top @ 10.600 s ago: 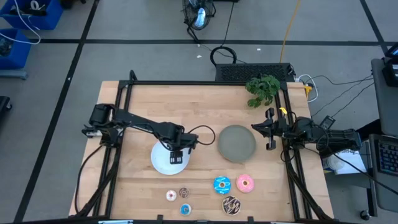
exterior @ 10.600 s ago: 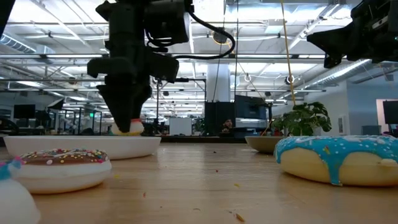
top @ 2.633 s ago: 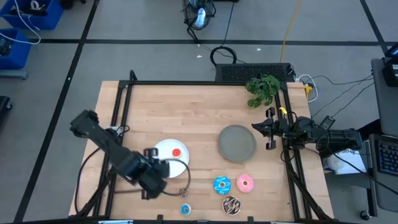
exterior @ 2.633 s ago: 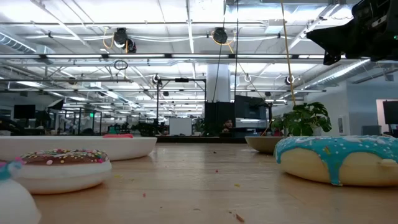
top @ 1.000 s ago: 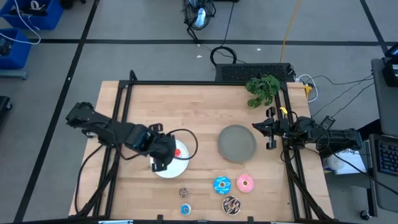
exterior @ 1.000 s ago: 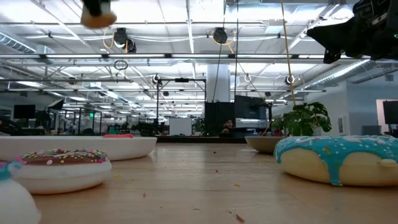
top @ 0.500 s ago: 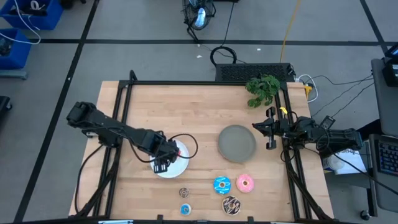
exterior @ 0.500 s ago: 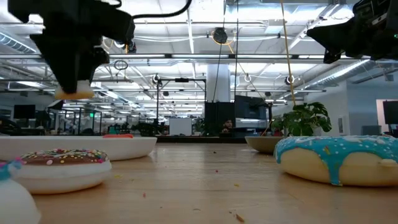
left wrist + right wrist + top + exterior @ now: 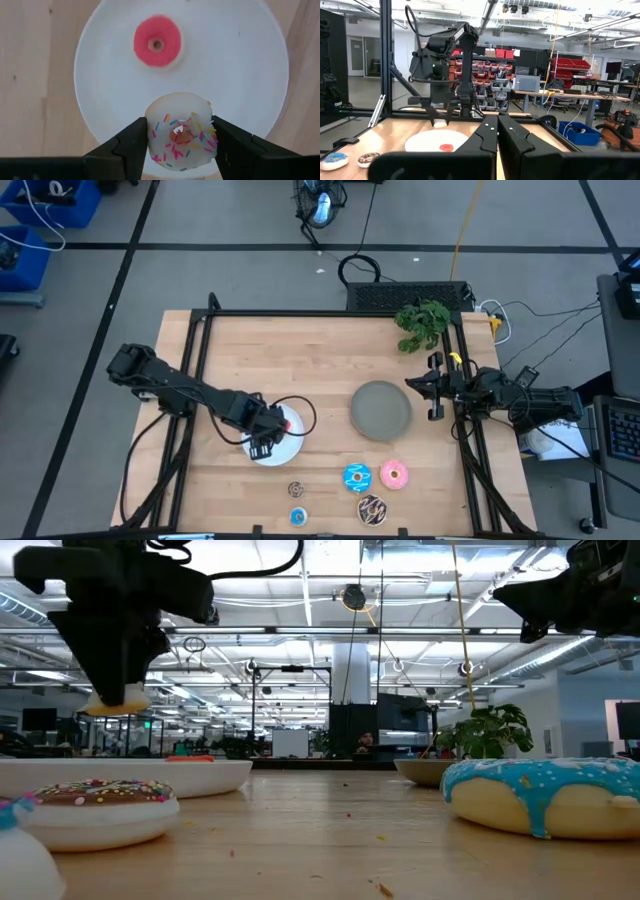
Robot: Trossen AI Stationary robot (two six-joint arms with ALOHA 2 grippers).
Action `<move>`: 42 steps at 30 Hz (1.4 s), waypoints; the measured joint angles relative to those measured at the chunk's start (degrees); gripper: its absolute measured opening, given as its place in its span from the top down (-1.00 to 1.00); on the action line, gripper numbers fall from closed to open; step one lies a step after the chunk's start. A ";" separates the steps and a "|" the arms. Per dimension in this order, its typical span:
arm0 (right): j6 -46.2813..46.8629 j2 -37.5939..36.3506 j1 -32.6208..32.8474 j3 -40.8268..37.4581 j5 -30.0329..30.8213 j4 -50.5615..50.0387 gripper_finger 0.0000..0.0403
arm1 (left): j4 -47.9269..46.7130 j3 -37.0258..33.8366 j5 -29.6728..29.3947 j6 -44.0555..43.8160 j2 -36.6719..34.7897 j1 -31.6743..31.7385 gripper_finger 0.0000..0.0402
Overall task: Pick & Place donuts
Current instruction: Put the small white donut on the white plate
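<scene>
The left gripper [image 9: 181, 137] pinched the white donut [image 9: 181, 132] between its two dark fingers [image 9: 131, 145], holding it in the air above the near edge of the white plate [image 9: 290, 448] — not touching it. Its arm stretched low from the table's left rail, elbow bent, wrist tipped straight down over the plate. In the low view the gripper [image 9: 118, 690] hung clear of the plate's rim, the pale ring at its tips. On the plate, farther in, lay the red donut [image 9: 157, 41], flat and apart from the held one.

Moving right along the front of the table: the brown donut [image 9: 295, 489] and, just nearer the edge, the small blue donut [image 9: 297, 516] sat on bare wood. Next came the blue sprinkled donut [image 9: 356, 476], the pink donut [image 9: 394, 474] beside it, and the chocolate donut [image 9: 372, 508] just in front of the pair. The gray plate [image 9: 381, 410] sat behind them.

Over at the right rail the right gripper [image 9: 497, 131] waited — fingers pressed together, arm folded back, level, pointing across the table toward the left arm.
</scene>
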 joint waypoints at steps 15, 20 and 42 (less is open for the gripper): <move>0.17 0.02 0.00 -0.01 0.01 -1.62 1.00 | 8.44 -10.28 -0.43 -3.04 0.17 0.32 -0.01; 0.17 0.02 0.00 0.00 0.00 -1.62 1.00 | 10.52 -11.83 -0.10 -4.49 0.17 0.35 -0.01; 0.17 0.02 0.00 -0.01 0.00 -1.59 1.00 | 10.80 -11.85 -0.61 -1.32 0.20 -0.50 -0.21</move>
